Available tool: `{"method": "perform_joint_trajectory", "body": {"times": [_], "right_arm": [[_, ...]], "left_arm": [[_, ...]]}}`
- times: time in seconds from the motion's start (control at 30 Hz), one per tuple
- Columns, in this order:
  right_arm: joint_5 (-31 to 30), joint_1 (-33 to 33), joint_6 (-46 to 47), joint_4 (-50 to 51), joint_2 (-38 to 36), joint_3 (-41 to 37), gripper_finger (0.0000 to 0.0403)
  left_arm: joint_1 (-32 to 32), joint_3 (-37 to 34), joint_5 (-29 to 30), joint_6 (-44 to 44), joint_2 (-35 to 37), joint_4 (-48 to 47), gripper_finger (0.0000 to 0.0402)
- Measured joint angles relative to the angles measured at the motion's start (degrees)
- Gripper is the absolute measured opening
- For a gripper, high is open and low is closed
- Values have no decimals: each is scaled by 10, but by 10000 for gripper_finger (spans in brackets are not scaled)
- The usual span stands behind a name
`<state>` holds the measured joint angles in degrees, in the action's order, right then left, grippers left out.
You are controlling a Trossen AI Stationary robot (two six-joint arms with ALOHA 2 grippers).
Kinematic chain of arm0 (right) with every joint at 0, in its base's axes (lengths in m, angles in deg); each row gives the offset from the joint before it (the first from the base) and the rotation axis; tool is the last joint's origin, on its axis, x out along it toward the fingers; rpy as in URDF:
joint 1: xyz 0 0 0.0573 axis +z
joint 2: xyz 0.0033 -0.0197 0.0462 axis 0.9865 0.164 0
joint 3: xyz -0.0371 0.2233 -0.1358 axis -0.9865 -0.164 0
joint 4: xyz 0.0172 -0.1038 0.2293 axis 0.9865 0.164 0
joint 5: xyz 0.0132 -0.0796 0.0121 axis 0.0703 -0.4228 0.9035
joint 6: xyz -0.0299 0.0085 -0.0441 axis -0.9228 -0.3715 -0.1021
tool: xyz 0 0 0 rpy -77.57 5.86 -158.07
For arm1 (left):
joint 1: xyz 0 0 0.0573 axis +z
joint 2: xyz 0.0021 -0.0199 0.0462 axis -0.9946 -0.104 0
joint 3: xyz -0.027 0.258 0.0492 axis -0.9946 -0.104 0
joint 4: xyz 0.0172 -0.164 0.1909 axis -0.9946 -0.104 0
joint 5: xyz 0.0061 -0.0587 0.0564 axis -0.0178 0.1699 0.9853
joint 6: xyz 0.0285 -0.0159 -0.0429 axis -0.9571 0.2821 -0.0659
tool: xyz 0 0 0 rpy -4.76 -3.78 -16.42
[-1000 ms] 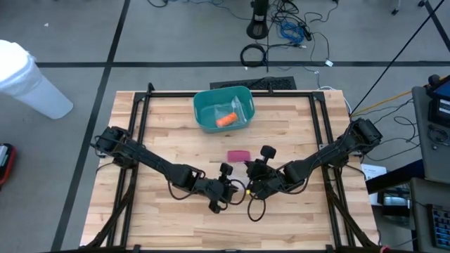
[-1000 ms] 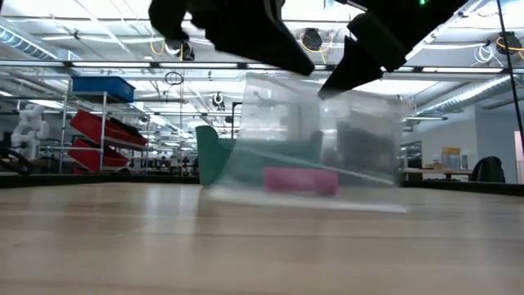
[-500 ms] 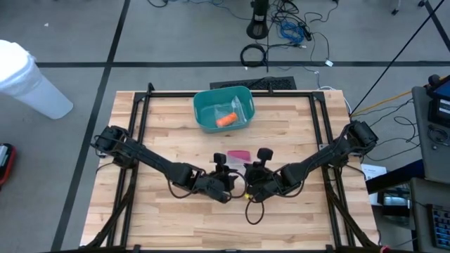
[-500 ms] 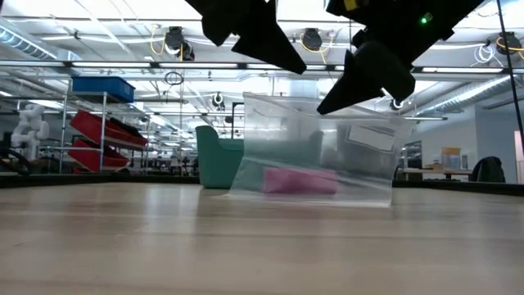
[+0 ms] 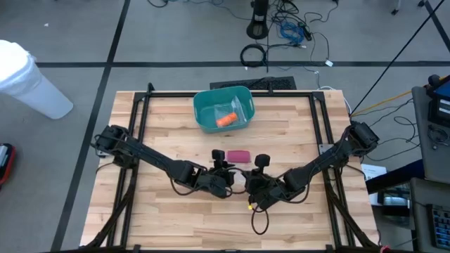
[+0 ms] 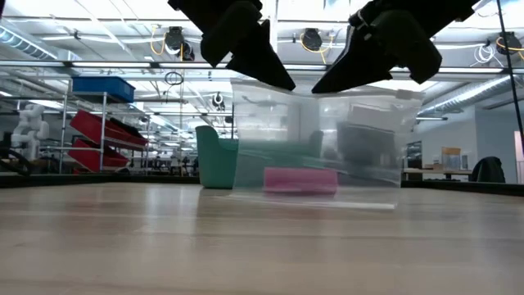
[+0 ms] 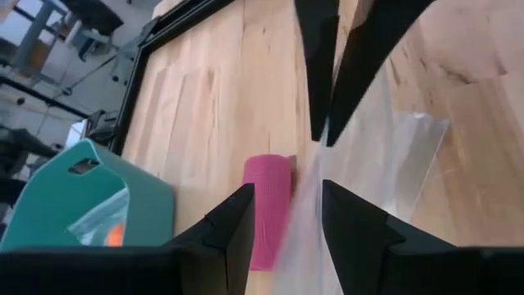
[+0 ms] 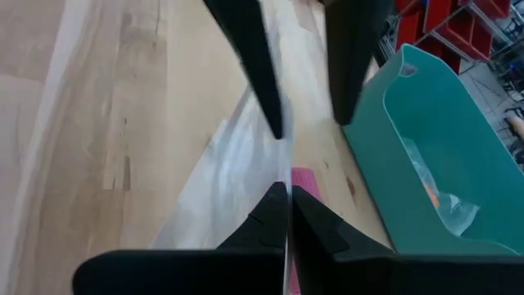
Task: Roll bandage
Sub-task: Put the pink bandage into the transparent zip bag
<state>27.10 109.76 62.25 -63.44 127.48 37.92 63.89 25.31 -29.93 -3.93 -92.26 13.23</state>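
high view: the clear plastic bag barely shows between the two grippers; only the pink bandage roll [image 5: 239, 156] is plain, lying on the wooden worktop [image 5: 162, 126] just behind the arms, between them and the teal bin [image 5: 223, 109].

low view: clear plastic bag [image 6: 319, 135] hangs upright from the right gripper, lower edge at the worktop. arm bodies are cut off at the frame's upper edge. pink roll is seen through the bag film; whether it is inside the bag or just behind it cannot be told here.

left wrist view: left gripper [image 7: 286, 217] has its fingers parted, with the bag's top edge running between them; contact with the film not clear. roll lies on bare wood beside the bag, apparently outside it.

right wrist view: right gripper [image 8: 286, 209] fingers closed, pinching the bag's edge. only an end of the roll shows past the film.

bin holds an orange item [image 5: 225, 120] in a clear wrapper, too small to identify.
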Motion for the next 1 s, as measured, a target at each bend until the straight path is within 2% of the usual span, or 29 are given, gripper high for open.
{"method": "perform_joint_trajectory", "body": {"times": [0.1,0.3,0.5,0.6,0.8,0.93,1.0], "right_arm": [[-5,2,-5,0,0,0,0],[-5,2,-12,-5,0,0,0],[-5,2,-33,-27,-1,0,0],[-4,2,-35,-27,-1,0,0],[-2,2,-34,-25,-1,0,0],[-2,2,-12,-15,-1,0,0],[-20,1,-2,-13,-1,0,4]], "left_arm": [[-1,0,-3,11,0,-5,144],[9,0,-77,16,0,-8,143],[20,0,-81,20,-1,-24,140],[26,0,-78,25,-1,-32,116],[29,0,-89,34,-1,-41,13],[29,0,-91,36,-1,-42,4],[29,0,-90,52,-1,-42,3]]}}
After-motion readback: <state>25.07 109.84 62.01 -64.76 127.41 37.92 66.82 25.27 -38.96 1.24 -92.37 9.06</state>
